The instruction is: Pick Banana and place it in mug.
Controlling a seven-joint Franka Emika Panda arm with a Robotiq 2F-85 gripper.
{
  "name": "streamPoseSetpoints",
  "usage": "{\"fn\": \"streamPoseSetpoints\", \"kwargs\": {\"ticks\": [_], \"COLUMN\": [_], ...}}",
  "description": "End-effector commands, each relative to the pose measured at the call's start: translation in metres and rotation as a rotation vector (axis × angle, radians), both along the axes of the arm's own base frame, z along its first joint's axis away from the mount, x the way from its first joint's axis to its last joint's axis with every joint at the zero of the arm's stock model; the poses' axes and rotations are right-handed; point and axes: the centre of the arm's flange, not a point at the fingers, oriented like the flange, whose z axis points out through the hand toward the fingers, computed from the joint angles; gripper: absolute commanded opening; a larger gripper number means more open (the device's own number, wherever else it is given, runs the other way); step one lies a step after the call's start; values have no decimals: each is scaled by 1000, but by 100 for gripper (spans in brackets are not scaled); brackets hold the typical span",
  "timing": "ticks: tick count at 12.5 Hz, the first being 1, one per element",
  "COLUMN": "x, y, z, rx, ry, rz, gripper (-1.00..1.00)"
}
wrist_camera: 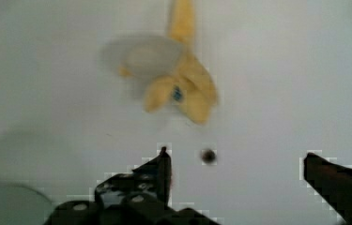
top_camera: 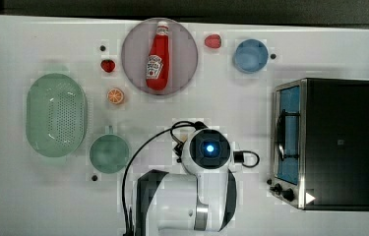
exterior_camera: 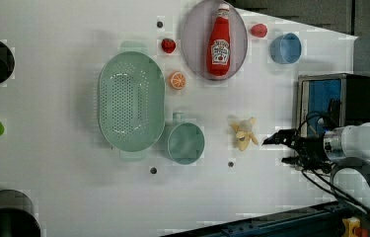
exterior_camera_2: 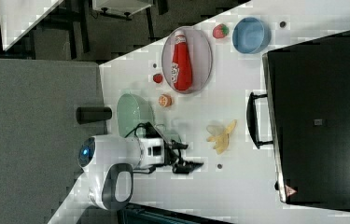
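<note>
black tool (wrist_camera: 237, 180) spread wide and holding nothing, peeled pale-yellow banana (wrist_camera: 183, 86) just ahead on white desk (wrist_camera: 281, 70), teal-green mug (exterior_camera: 186, 143) further off

One Banana (exterior_camera: 243, 134), one mug (exterior_camera: 186, 143), one basket (exterior_camera: 130, 108), one ketchup bottle (exterior_camera: 219, 42), one plate (exterior_camera: 192, 39), two strawberries (exterior_camera: 168, 46) (exterior_camera: 258, 30), one orange slice (exterior_camera: 176, 80), one blue cup (exterior_camera: 285, 48), one toaster oven (top_camera: 339, 142).

1. In the left view, the Banana (exterior_camera: 244, 134) lies on the tabletop (exterior_camera: 64, 197), between the mug (exterior_camera: 186, 143) and the toaster oven (exterior_camera: 333, 101).
2. The mug is close to the basket (exterior_camera: 131, 101) on the left view's right.
3. The ketchup bottle (exterior_camera: 219, 42) lies on a plate (exterior_camera: 192, 44) near the tabletop's far edge.
</note>
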Motion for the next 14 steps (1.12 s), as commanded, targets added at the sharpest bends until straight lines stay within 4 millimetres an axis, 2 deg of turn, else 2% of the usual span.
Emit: {"fn": "streamPoseSetpoints", "kwargs": {"ticks": [1,4,7,9,11,13,14], "x": [21,31,33,34,32,30,29], "y": [-10,-17,-17,-15,-12,-6,-5], "z": [-2,-46,-90,-113,-130,-137,-140], "rx": [28,26,20,12,11,16,18], "ry": [-79,-121,-124,-142,-148,-142,-137], "rz": [311,432,436,442,449,453,452], "gripper": [100,100,100,100,100,100,93]}}
